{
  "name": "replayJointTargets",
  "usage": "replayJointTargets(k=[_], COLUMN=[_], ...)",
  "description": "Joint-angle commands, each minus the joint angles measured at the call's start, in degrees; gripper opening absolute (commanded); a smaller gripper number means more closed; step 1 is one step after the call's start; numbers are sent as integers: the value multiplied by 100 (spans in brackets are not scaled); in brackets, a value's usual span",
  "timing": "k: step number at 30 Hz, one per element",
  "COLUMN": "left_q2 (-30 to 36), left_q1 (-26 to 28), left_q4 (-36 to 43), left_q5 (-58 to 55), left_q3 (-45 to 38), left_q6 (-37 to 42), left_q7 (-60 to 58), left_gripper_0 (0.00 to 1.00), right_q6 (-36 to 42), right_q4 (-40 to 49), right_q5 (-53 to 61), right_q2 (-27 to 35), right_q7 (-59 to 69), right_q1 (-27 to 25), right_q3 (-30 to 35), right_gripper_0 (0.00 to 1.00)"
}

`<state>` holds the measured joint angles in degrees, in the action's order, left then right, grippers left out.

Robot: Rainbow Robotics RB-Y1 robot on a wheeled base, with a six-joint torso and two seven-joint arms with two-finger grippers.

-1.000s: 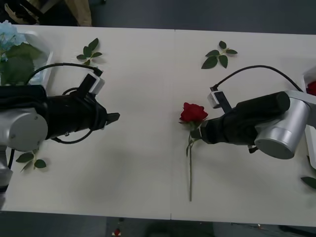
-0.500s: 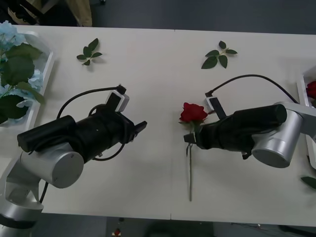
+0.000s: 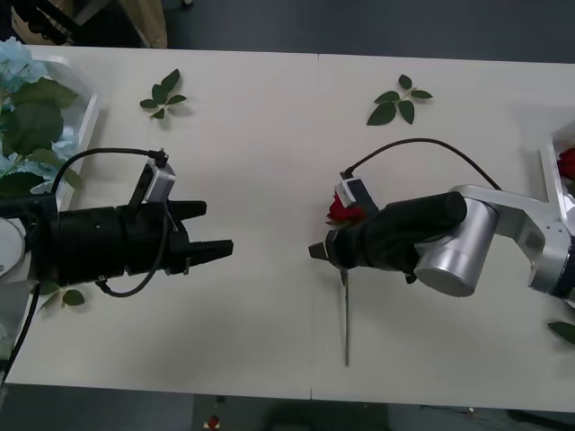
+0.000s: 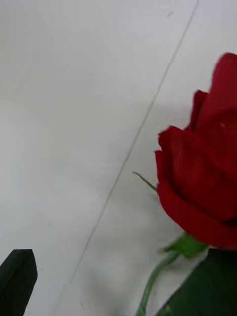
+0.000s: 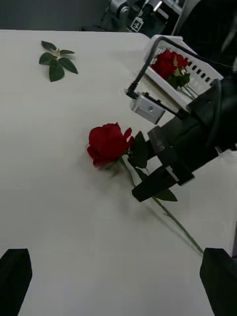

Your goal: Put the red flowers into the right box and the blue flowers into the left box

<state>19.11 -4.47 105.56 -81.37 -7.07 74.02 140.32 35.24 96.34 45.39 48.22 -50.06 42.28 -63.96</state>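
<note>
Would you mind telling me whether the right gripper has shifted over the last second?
Yes. The right gripper has slid leftward over the rose's stem, now covering most of the bloom.

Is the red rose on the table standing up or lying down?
Lying down. The red rose lies flat on the white table, stem stretched out, with the right gripper over its stem.

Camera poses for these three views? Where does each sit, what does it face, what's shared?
Front: above the arms, looking down at the table; both arms show, left gripper, right gripper.
Right wrist: on the right arm, close on the rose; own fingertips show.
Left wrist: on the left arm, facing the right gripper; own fingertips show.
Shared: the rose.
</note>
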Motion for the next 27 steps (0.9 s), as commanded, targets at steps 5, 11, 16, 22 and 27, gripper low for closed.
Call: replayJointTargets(k=[5,11,16,22,27], left_q2=[-478,-716,-768,-707,-689], left_q1=[-1064,-1319,-1249,-871,-686], left_q4=[-1319,-1468,-1459,-1257,-1081], left_q5=[-424,-547,-1065,-1285,-1320], left_q3=[-400,-260,4,233,294], left_q6=[1062,1036,1036,1027,1071], left_q7=[1468,1468,1468,1468,1468], left_gripper_0=[100,100,100,100,100], right_q6=[-8,-8,-8,-8,-8], right_q4=[-555,-1127,-1478,-1663,-1671], right_q5=[-22,-154,-189,-250,-250], right_q2=[-436,-841,-1087,-1166,-1122], right_q7=[22,-13,-74,-162,-233], right_q1=[395,562,632,693,702], right_q3=[-134,-274,-274,-371,-371], right_gripper_0=[100,100,100,42,0])
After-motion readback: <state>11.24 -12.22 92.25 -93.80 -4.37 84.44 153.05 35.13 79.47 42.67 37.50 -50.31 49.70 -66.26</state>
